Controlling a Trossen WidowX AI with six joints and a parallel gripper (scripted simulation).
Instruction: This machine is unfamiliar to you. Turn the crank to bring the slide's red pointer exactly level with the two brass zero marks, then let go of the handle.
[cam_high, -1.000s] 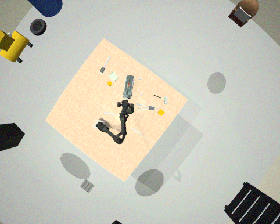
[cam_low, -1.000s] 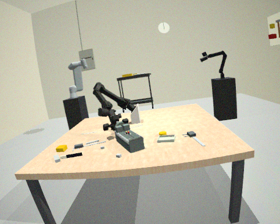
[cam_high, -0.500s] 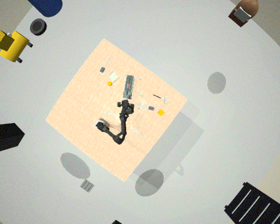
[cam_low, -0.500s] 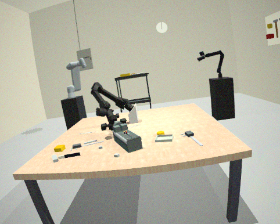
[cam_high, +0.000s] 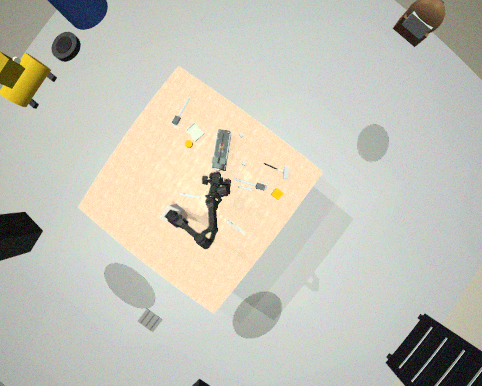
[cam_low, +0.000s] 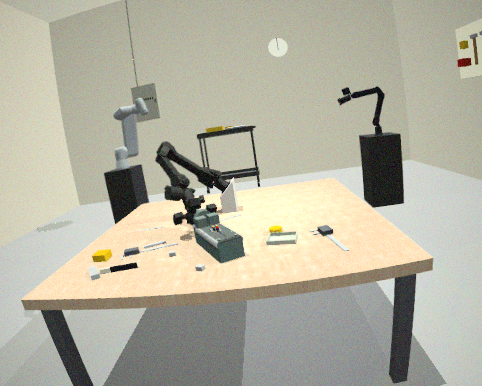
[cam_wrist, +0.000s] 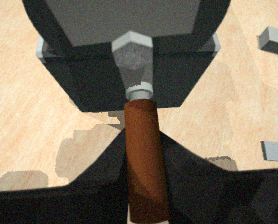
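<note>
The dark grey-green machine (cam_high: 217, 162) (cam_low: 232, 249) stands on the wooden table, with its long slide on top. The slide's red pointer (cam_high: 221, 145) (cam_low: 217, 228) shows as a tiny spot near the slide's middle. The brass zero marks are too small to tell apart, so whether the pointer is level with them cannot be read. In the wrist view the crank's metal arm (cam_wrist: 134, 65) leads to the brown handle (cam_wrist: 144, 165). My gripper (cam_wrist: 138, 133) is shut on this handle, at the machine's end nearest the arm's base. The top and exterior views hide the handle behind the gripper.
A shallow pale tray (cam_high: 195, 132) (cam_low: 282, 238) and a yellow disc (cam_high: 189, 144) (cam_low: 275, 229) lie to one side of the machine. A caliper (cam_low: 325, 230) lies beyond them. On the other side are a yellow block (cam_high: 277, 194) (cam_low: 102, 255), a black-handled hammer (cam_low: 123, 267) and small grey blocks.
</note>
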